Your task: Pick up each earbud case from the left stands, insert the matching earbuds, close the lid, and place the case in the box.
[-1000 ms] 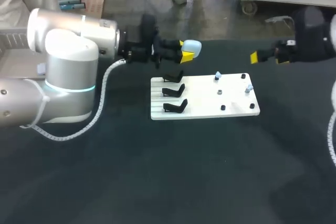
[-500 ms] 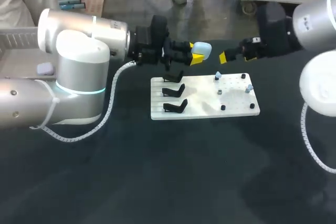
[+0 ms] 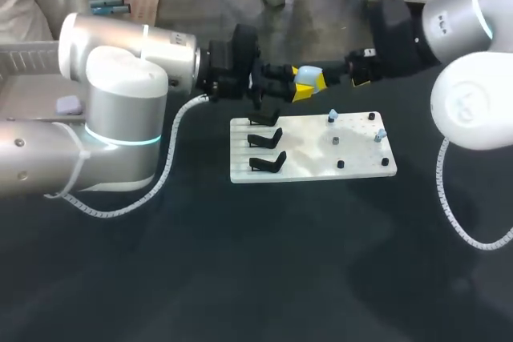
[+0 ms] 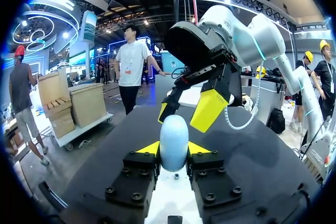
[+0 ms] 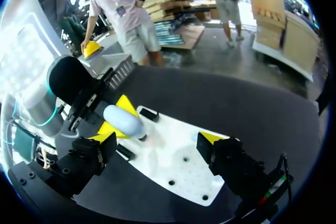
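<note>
The left gripper [image 3: 301,86] sits in the upper middle of the head view, just above the top edge of the white board [image 3: 304,154], its yellow tips pinching a pale blue earbud case [image 3: 309,76] from two sides. In the left wrist view the case stands upright between the fingers, its rounded end poking out past them. The right gripper [image 3: 338,78] comes in from the upper right and meets the left one nose to nose, its fingers spread wide. One yellow tip hangs close beside the case, though whether it touches is hard to tell from here. In the right wrist view the case lies ahead of that gripper, nearer one of its fingers than the other. On the board, lying on the black table [image 3: 240,262], three black stands [image 3: 266,135] run in a column along its left side. A few small pegs [image 3: 340,164] dot its right side, and two carry small pale blue earbuds [image 3: 332,116].
</note>
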Available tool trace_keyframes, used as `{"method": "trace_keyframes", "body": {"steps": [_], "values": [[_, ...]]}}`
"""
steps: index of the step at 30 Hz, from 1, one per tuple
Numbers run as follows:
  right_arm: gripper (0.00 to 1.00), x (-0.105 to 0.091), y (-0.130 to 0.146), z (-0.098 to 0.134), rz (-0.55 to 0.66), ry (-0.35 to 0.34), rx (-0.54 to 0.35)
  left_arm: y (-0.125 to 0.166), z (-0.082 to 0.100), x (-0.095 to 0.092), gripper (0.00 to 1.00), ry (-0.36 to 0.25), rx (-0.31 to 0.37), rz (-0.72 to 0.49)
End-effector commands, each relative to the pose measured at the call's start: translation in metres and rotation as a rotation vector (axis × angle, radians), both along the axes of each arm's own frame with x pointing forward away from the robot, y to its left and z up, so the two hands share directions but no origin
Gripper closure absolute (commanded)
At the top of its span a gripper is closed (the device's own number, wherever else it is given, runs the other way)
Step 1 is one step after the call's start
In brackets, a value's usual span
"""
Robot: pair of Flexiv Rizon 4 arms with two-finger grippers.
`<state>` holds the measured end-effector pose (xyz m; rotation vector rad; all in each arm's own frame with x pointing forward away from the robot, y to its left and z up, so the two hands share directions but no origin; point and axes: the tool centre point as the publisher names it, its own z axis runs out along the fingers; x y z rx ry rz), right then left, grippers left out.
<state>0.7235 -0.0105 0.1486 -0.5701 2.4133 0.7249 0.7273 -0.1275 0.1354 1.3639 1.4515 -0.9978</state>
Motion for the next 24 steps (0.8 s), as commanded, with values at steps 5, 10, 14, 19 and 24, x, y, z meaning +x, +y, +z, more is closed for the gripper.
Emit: {"method": "trace_keyframes", "body": {"steps": [5,10,14,19,24], "values": [[0.00,0.008,-0.002,0.004,0.021,0.000,0.036,0.002,-0.001,-0.005,1.00,-0.003,-0.020,-0.006],[0.00,0.008,-0.005,0.010,0.001,-0.022,0.000,0.008,-0.002,-0.005,1.00,0.003,-0.066,-0.001],[0.00,0.003,-0.017,0.013,-0.047,-0.046,-0.039,0.015,0.001,-0.004,1.00,-0.001,-0.137,0.002],[0.00,-0.002,-0.038,0.012,-0.095,-0.057,-0.108,0.027,0.009,-0.005,1.00,-0.023,-0.235,0.004],[0.00,-0.010,-0.056,0.004,-0.139,-0.030,-0.179,0.034,0.019,-0.006,1.00,-0.045,-0.271,-0.003]]}}
